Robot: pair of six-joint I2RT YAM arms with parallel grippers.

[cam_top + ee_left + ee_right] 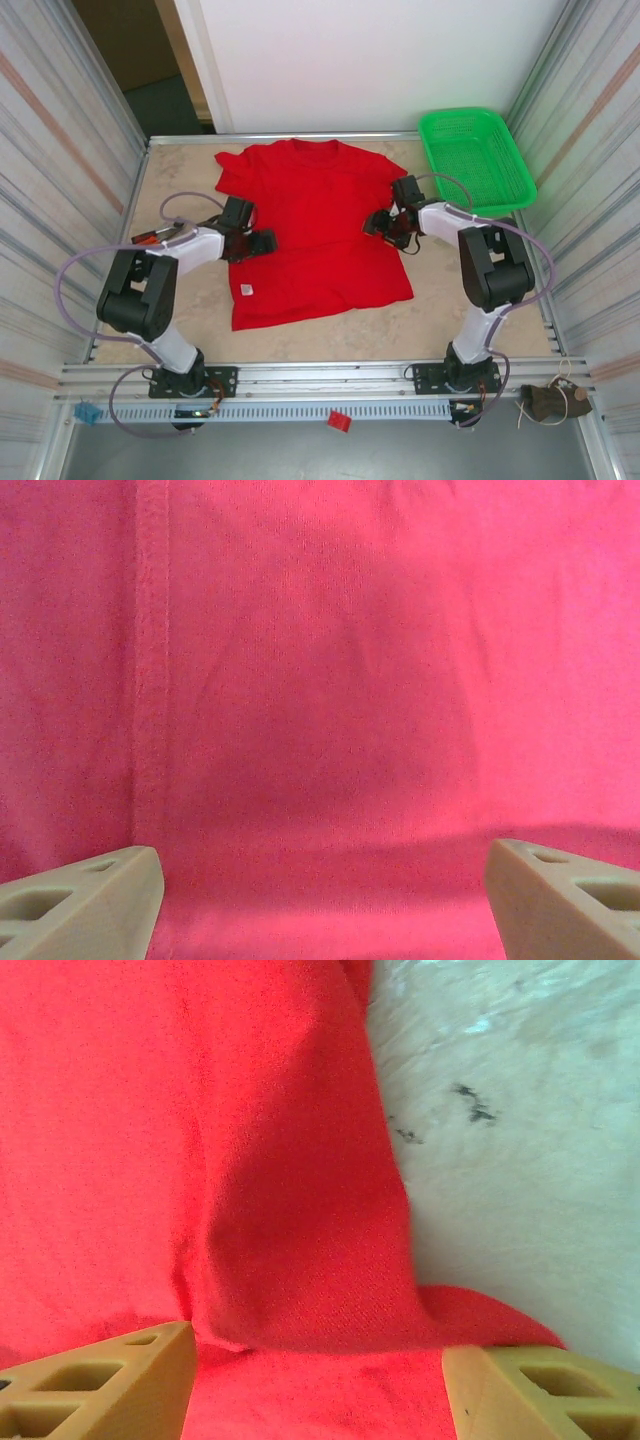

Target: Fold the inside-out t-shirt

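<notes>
Sitting at the table's (330, 335) far R corner is one green mesh basket (478, 160), well apart from the cloth, w/ the R arm reaching in just below it. Nr the L arm one small red-orange item (150, 237) is lying on the table, too small to ID. Three bits are resting along the near rail: a blue one (88, 411), a red one (339, 421) and a brown bundle (555, 400).

One inside-out t-shirt (315, 230) is lying spread flat mid-table, collar twd the far wall, hem twd the arm bases. One small white tag (247, 289) is showing nr its lower L corner.

Two grippers are reaching in on it, one per side. The L gripper (265, 243) is hovering over the shirt's L edge. Its jaws are spread wide, gripping nothing, w/ flat cloth below and one stitched seam (150, 630) running alongside. The R gripper (378, 224) is sitting at the shirt's R edge. Its jaws are parted and released, straddling one raised fold (300, 1260) of the cloth, w/ bare table showing just beside it.
</notes>
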